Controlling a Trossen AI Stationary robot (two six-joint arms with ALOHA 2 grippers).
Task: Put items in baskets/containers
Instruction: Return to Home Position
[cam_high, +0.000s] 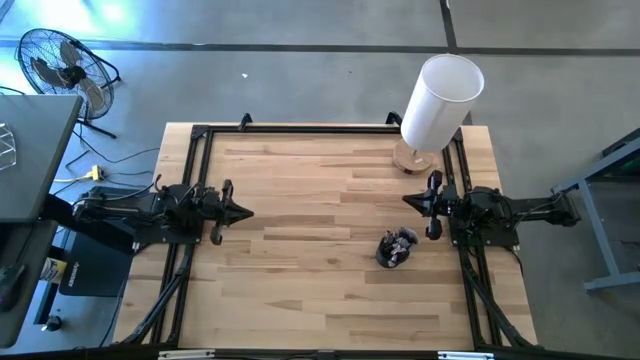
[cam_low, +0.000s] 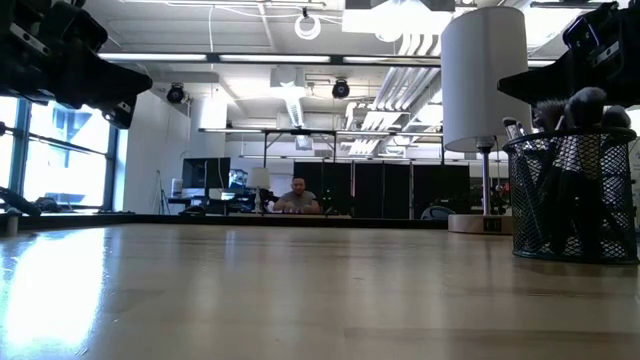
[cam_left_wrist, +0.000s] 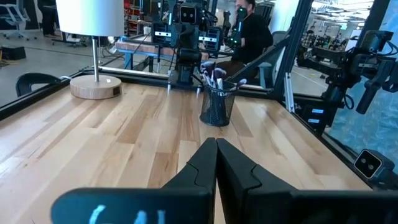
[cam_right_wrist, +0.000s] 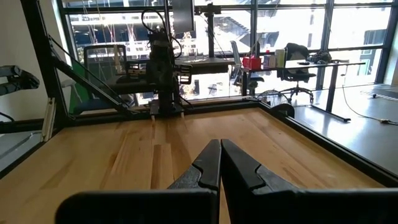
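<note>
**Both claws clenched on nothing, brushes standing in the cup**

The right gripper (cam_high: 405, 200) sits at the table's right edge, its two fingers pressed flat together with nothing between them, pointing in toward the middle. Across from it the left gripper (cam_high: 248, 212) is the same: closed on nothing, held at the left edge, well apart from everything else.

Just beside the right gripper, a little nearer the front edge, stands the black mesh cup (cam_high: 396, 250). It is upright, with the makeup brushes (cam_low: 560, 110) bunched inside and their bristle heads sticking up past the rim. I see no loose brush on the wooden table (cam_high: 300, 290), so the sorting looks done to me and the arms seem simply parked.

At the far right corner is the white lamp (cam_high: 440, 95) on its wooden base. A person (cam_low: 297, 197) sits at a desk far back in the room.

The worry is that cup. It looks like light wire mesh, it is loaded tall, and it is close to the right arm. If that arm swings low or sideways, a finger or the wrist could clip the bristle tops or the rim, tip the cup and scatter the brushes. The lamp is near enough for a wide elbow to nudge too.
</note>
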